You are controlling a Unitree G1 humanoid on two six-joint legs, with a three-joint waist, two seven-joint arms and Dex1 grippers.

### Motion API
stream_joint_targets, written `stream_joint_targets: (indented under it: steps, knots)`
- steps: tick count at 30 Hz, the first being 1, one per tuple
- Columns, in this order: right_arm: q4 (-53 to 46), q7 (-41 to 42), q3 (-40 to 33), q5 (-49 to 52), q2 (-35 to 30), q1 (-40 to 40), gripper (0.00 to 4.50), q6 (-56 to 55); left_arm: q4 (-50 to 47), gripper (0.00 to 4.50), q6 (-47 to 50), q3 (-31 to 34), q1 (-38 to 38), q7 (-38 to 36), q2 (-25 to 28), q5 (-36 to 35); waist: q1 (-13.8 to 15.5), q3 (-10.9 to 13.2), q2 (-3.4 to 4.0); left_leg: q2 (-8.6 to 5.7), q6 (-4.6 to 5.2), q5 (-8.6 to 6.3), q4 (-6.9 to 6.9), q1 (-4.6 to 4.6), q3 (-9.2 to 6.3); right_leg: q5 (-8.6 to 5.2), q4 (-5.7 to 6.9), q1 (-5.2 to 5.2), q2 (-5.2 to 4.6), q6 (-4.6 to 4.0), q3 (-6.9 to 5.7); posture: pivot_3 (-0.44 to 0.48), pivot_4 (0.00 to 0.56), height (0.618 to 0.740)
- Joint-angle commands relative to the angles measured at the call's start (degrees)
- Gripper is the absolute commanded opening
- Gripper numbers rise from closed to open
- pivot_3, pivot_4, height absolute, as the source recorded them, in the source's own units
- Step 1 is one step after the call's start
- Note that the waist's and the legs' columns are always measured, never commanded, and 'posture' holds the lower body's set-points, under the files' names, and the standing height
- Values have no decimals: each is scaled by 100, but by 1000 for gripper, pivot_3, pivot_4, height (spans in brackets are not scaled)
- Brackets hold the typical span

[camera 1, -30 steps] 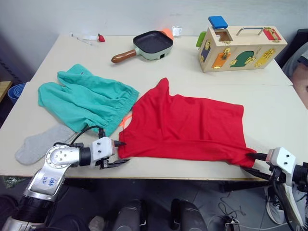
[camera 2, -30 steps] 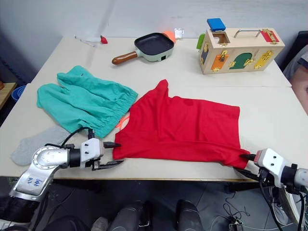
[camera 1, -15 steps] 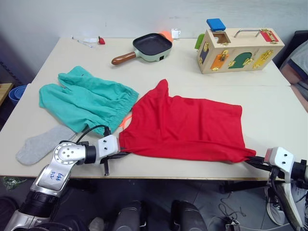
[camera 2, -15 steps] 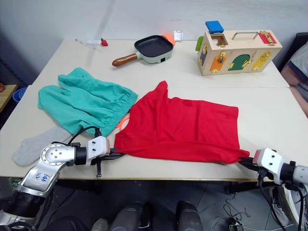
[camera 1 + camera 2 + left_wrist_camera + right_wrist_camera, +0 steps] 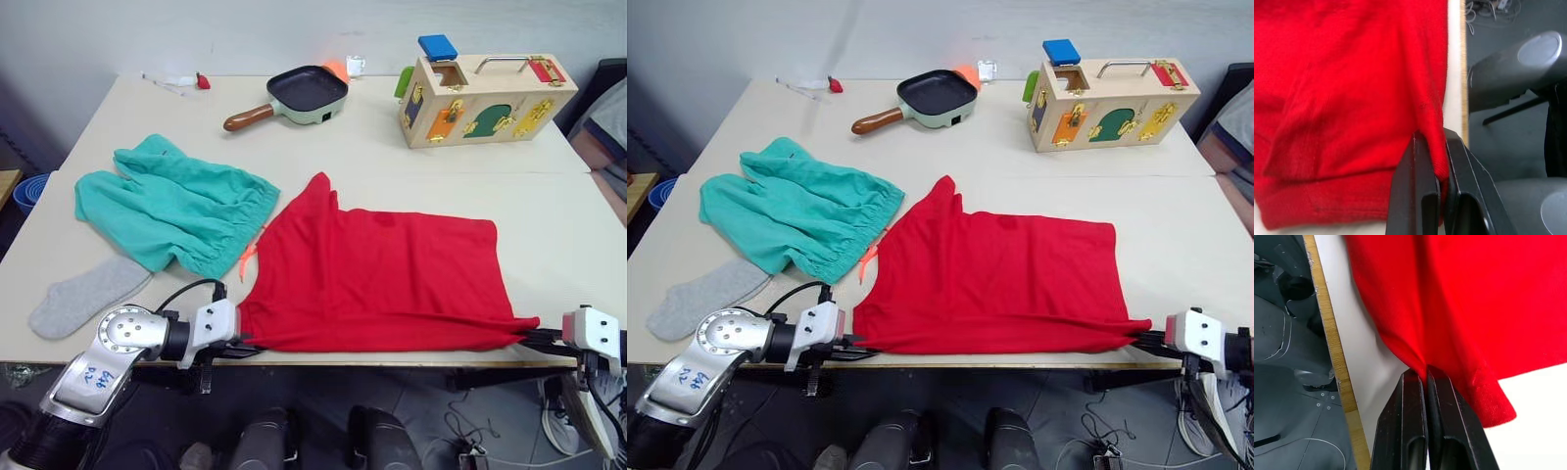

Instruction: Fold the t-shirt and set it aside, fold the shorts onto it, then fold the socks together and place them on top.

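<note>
Pinching the near corners of the t-shirt [image 5: 377, 279], left gripper [image 5: 1442, 183] and right gripper [image 5: 1425, 374] are both clamped on cloth. Its long axis runs left-right along the table's [image 5: 549, 201] near edge, apparently taut, the body lying far of both.

It looks like a robot test room. A big plain table [image 5: 549, 211] holds a wooden toy box with locks [image 5: 487, 98] and a toy pan [image 5: 299, 93].
</note>
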Motion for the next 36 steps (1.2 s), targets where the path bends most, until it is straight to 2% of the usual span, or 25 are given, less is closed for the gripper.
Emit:
stream_joint_targets:
  steps: [1, 7, 9, 11, 13, 17, 18, 22, 24, 27, 32, 33, 36]
  knots:
    - [46, 187, -13, 145, -165, 28, 0, 219, -352, 15, 111, 79, 191, 141, 66, 6, -20, 0, 0, 0, 0, 0, -1, 0, 0, 0, 0, 0, 0, 0, 0, 0, 150, 740]
    - [-269, 119, -131, 413, -109, 202, 0, 936, -415, 15, 110, 206, 356, 226, 33, -127, -44, 0, 0, 0, 0, -1, 0, 0, -1, 0, -2, 2, 0, -1, 0, 0, 150, 740]
    - [-496, 137, -217, 581, -152, 381, 467, 1328, -433, 0, 133, 303, 428, 236, -5, -263, -42, 0, 0, 1, 0, -1, 0, 0, -2, 0, -2, 0, -1, -1, 0, 0, 150, 740]
    - [-723, 146, -385, 691, -247, 611, 946, 1485, -502, 516, 195, 456, 506, 179, 21, -469, -45, 0, 1, 3, 0, -1, -3, 0, -2, -1, -2, -2, 0, -3, 0, 0, 150, 740]
    - [-929, 174, -640, 829, -374, 896, 1604, 1741, -526, 1004, 200, 664, 545, 155, 12, -666, -33, 3, 10, 2, 0, -2, -5, -8, -2, -2, -3, -9, 0, -3, 1, 0, 150, 740]
    - [-1544, 271, -1179, 1242, -620, 1614, 3042, 2839, -565, 2260, 340, 1174, 651, -113, 91, -1284, -33, 3, 13, 2, 0, -1, 2, -32, -2, -1, 1, -30, -1, -3, 1, 0, 150, 740]
    - [-1728, 265, -1321, 1353, -668, 1781, 3344, 3175, -574, 2266, 457, 1313, 672, -181, 133, -1474, -34, 3, 13, 3, 0, -1, 2, -31, -2, -1, 0, -29, -1, -3, 0, 0, 150, 740]
    - [-2290, 23, -1848, 1876, -512, 1924, 3344, 4083, -528, 2266, 937, 1722, 578, -133, 108, -2106, -61, 3, 14, 6, 1, -1, 2, -33, -1, -2, -2, -31, 0, -3, 1, 0, 150, 740]
    - [-2530, 11, -1893, 1976, -378, 1903, 2917, 4166, -525, 2266, 965, 1659, 519, -109, 39, -2146, -50, 3, 14, 6, 1, -1, 4, -32, -1, -1, -1, -29, 0, -2, 0, 0, 150, 740]
    - [-3033, -242, -1625, 1966, 126, 1668, 2038, 3921, -629, 1651, 926, 1249, 401, 9, -152, -1989, -35, 3, 12, 6, -1, 0, 2, -32, -1, -1, -1, -30, 2, -2, 0, 0, 150, 740]
    - [-3661, -653, -925, 1589, 888, 1549, 245, 3663, -562, 86, 652, 680, 331, 394, -567, -1487, -8, 2, 13, 3, -5, 0, -3, -44, 0, 0, -2, -43, 2, -1, -2, 0, 150, 740]
    - [-3693, -752, -823, 1514, 1018, 1495, 26, 3566, -501, 1, 546, 631, 305, 506, -652, -1347, 1, 2, 13, 3, -5, 0, -1, -48, 0, 0, -1, -45, 3, -1, -4, 0, 150, 740]
    - [-3700, -1039, -682, 1481, 1253, 1182, 26, 3510, -392, 1, 393, 741, 187, 821, -920, -1256, 23, 2, 13, 1, -5, 0, 8, -61, 0, 2, -1, -51, 3, 4, -7, 0, 150, 740]
